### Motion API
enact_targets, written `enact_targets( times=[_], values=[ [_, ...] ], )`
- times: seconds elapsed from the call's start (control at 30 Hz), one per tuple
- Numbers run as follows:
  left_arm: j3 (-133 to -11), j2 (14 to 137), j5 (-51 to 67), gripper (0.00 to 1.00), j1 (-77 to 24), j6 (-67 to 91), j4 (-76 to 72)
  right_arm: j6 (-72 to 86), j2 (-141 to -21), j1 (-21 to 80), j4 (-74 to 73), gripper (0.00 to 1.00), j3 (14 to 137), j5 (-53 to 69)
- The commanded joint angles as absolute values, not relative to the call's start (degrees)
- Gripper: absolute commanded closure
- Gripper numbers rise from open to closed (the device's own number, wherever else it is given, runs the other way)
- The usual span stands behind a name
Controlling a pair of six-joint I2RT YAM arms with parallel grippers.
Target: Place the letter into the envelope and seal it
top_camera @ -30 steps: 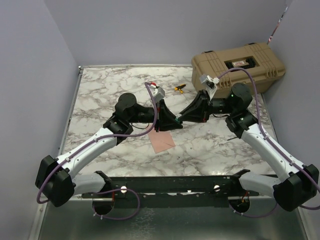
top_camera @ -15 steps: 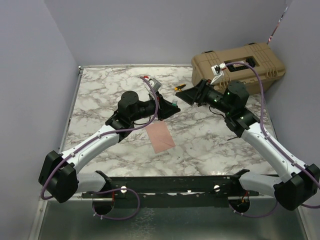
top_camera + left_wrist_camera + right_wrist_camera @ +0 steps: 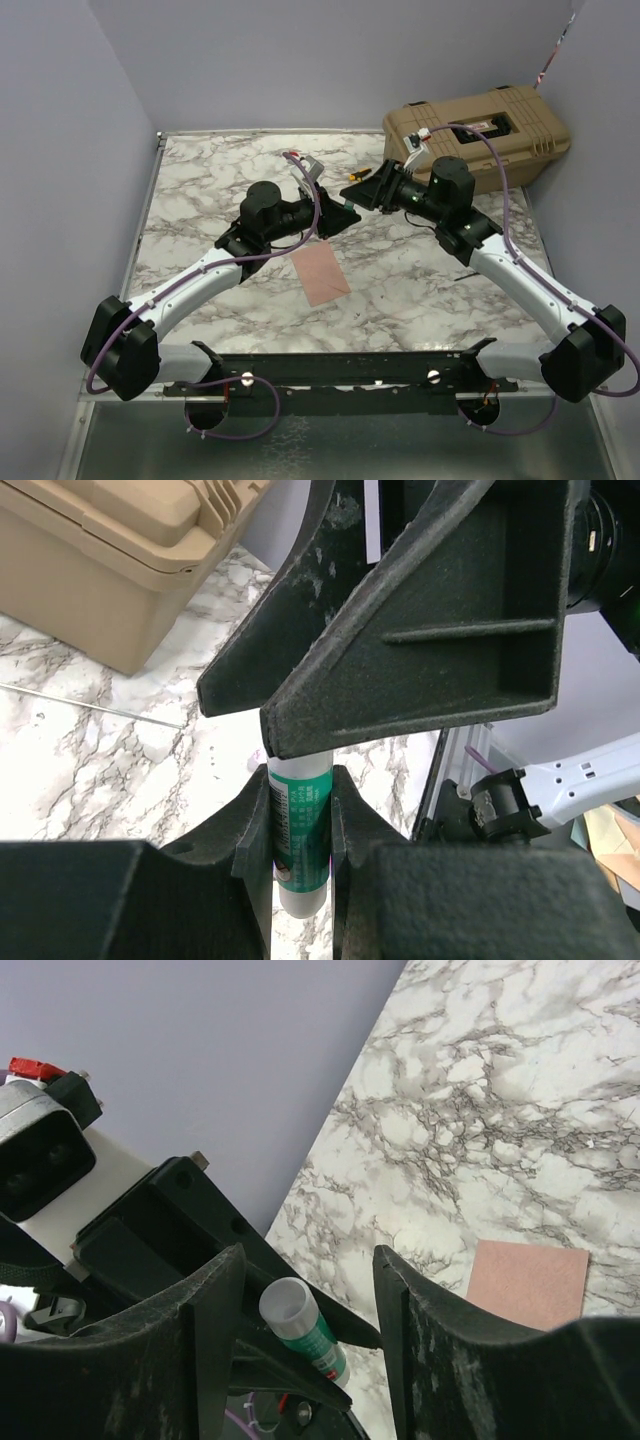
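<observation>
— Marble-patterned table (image 3: 200, 200) is filling most of the top view, so I am logging from there. Tan hard case (image 3: 500, 125) is sitting at its far right corner, lid down.

— Arms?

— Left arm (image 3: 190, 285) and right arm (image 3: 520, 280) are both reaching inward with wrists raised. Their heads are meeting nose to nose above the table, toward the far side.

— Gripper states?

— Left gripper (image 3: 297, 815) is clamping a glue stick (image 3: 305, 1330) by its green-and-white barrel, one finger pressing on each side. Right gripper (image 3: 308, 1255) is standing wide, its fingers flanking the stick's white cap. In its own camera the cap is showing in the gap between them. Whether either finger is touching the cap, I cannot tell.

— And the paper?

— One salmon-tan sheet (image 3: 321, 276) is lying flat on the marble, on the near side of the two grippers and lower than both, touching neither. It is showing as a plain rectangle. Whether it is the letter or the envelope, I am not managing to tell from these views.
</observation>
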State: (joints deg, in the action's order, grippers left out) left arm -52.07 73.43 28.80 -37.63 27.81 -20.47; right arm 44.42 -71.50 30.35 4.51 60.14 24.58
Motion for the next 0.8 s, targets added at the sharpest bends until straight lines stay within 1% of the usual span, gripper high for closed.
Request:
enact_targets(
  times=[0.0,0.07,0.13,0.37,0.43,0.47,0.53,0.57,0.7,0.73,0.77],
  values=[
    [-53.3,73.9,28.3,1.0,-37.7,28.7,-21.6,43.1,-72.2,30.8,2.0,0.44,62.9,25.5],
    [-53.3,73.9,28.0,1.0,-37.7,28.7,-21.7,42.9,-72.5,30.8,2.0,0.49,62.9,26.7],
    [-53.4,74.0,27.5,1.0,-37.7,29.0,-21.7,42.7,-72.7,30.8,1.7,0.51,62.9,27.5],
    [-53.7,74.2,26.5,1.0,-37.7,29.8,-21.7,42.1,-72.5,31.3,1.1,0.49,62.4,28.3],
    [-53.7,74.2,26.7,1.0,-37.7,29.9,-21.6,42.0,-72.6,31.3,1.0,0.51,62.2,28.4],
    [-53.7,74.2,26.9,1.0,-37.7,30.0,-21.6,42.0,-72.6,31.3,1.0,0.58,62.2,28.5],
    [-53.7,74.1,27.0,1.0,-37.7,30.2,-21.7,41.5,-72.7,31.3,1.1,0.75,62.3,29.6],
    [-53.8,74.1,27.1,1.0,-37.7,30.4,-21.6,41.0,-72.8,31.3,0.8,0.82,62.7,30.2],
    [-54.5,73.5,28.2,1.0,-37.7,31.2,-21.0,36.7,-72.0,31.3,-1.7,0.96,63.7,32.0],
    [-54.7,73.4,29.0,1.0,-37.7,31.4,-20.9,35.0,-71.7,31.3,-2.2,0.99,64.0,33.2],
    [-54.9,73.3,30.0,1.0,-37.7,31.6,-20.6,33.0,-71.4,31.3,-2.3,0.99,64.2,34.9]
  ],
)
